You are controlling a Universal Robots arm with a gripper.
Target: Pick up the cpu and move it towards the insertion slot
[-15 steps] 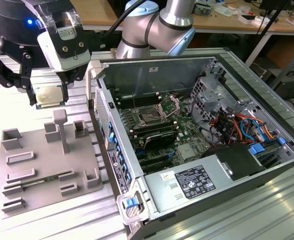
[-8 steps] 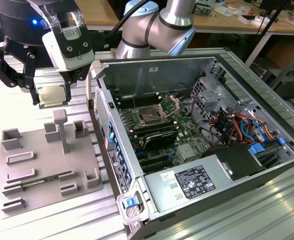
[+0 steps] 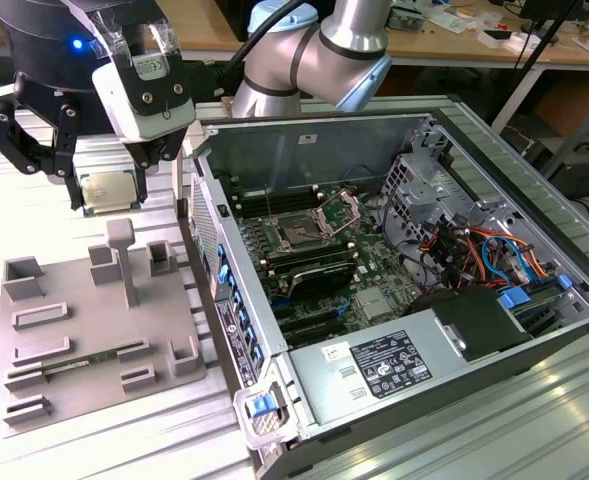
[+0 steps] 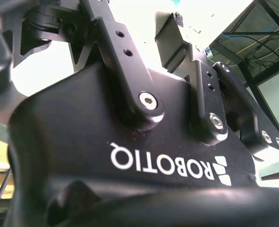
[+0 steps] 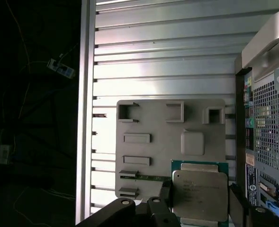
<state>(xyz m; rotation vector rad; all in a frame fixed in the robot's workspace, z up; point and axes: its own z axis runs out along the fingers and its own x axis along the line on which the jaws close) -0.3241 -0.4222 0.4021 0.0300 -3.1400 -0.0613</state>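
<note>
- Grips the cpu (image 3: 102,192) by two opposite edges between the black fingers (image 5: 238,208) of the end effector (image 3: 119,178), clenched on it, with the silvery-white top showing in the exterior view and in the first wrist view.
- Hangs lifted clear of the counter (image 3: 534,430), over the corner of the grey tray (image 3: 94,330) nearest the open computer case (image 3: 454,130), at the exterior view's left.
- Well apart from the insertion slot (image 3: 299,233), set on the green board (image 3: 359,240) inside the case, dark centre exposed, silver bracket (image 3: 339,212) tipped up beside it.
- On the tray, raised grey blocks. By the first wrist view, three U-shaped blocks (image 5: 175,111) along one edge, two flat bars, one rounded square pad, and a thin green strip (image 5: 146,177) lying by the small blocks at the opposite edge.
- In the case, besides the board and slot: long black slots, a tangle of red, blue and orange cables (image 3: 474,250), a metal cage, and a grey box with a white label (image 3: 384,365).
- Cut off by the picture's edge in the first wrist view: the cpu's lower edge and the finger ends.
- Cut off at the top of the exterior view: the arm (image 3: 314,50).
- Close up in the second wrist view: the end effector's black body, links and screws.
- Too small to make out: what the green strip is.
- Counted: one cpu, one end effector with two fingers, one tray, one case, one insertion slot, one arm.
</note>
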